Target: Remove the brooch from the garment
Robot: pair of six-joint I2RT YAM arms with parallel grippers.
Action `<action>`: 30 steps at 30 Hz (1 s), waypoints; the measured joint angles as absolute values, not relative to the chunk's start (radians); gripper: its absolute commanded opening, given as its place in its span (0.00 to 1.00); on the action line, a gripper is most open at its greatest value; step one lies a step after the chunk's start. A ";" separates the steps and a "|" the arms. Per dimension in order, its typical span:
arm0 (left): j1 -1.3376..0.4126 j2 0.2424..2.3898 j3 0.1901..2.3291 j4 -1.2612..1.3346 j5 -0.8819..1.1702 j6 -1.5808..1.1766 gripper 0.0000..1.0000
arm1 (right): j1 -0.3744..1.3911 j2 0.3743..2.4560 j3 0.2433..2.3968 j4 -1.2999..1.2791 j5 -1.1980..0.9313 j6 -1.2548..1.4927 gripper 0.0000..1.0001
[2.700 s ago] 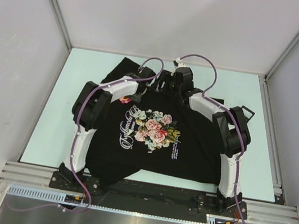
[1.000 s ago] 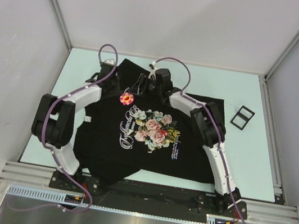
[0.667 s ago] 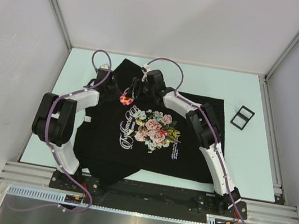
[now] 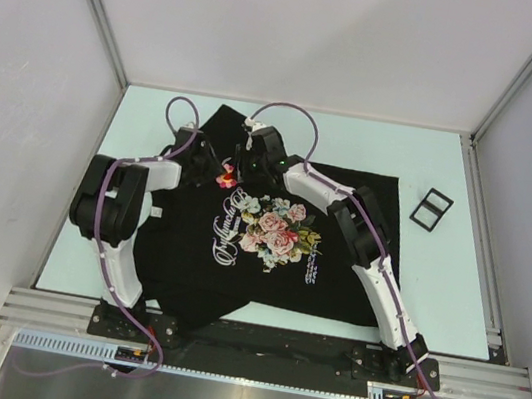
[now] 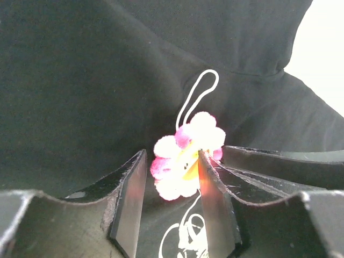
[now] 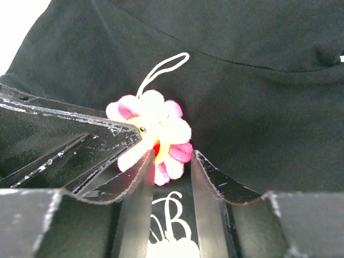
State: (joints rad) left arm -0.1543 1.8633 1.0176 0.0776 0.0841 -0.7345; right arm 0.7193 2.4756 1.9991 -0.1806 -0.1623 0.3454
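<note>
Up on the chest of the garment, just above the white writing, the brooch sits where it sat a moment ago, so it is not off yet. What is new is that the right arm has come in close to it too, so there is one on each side. The left jaws were already there a moment ago and are still right at the flower, apart, with pink petals between their tips and a little gap on one side. The right jaws have moved over, and their gap looks small, with the lowest petals in it; I cannot tell if they pinch yet. I think the pulling can start soon, while the garment lies spread on the surface
</note>
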 measured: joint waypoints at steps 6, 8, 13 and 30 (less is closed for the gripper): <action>-0.154 1.878 1.018 0.109 0.093 -0.747 0.25 | 0.715 2.476 2.011 -0.199 -0.171 0.347 0.24; -0.154 1.879 1.018 0.117 0.095 -0.749 0.14 | 0.714 2.478 2.024 -0.213 -0.176 0.347 0.21; -0.155 1.878 1.018 0.139 0.097 -0.726 0.00 | 0.712 2.489 2.067 -0.231 -0.183 0.350 0.16; -0.287 1.833 1.077 0.016 -0.123 -0.611 0.00 | 0.690 2.540 2.123 -0.222 -0.335 0.438 0.14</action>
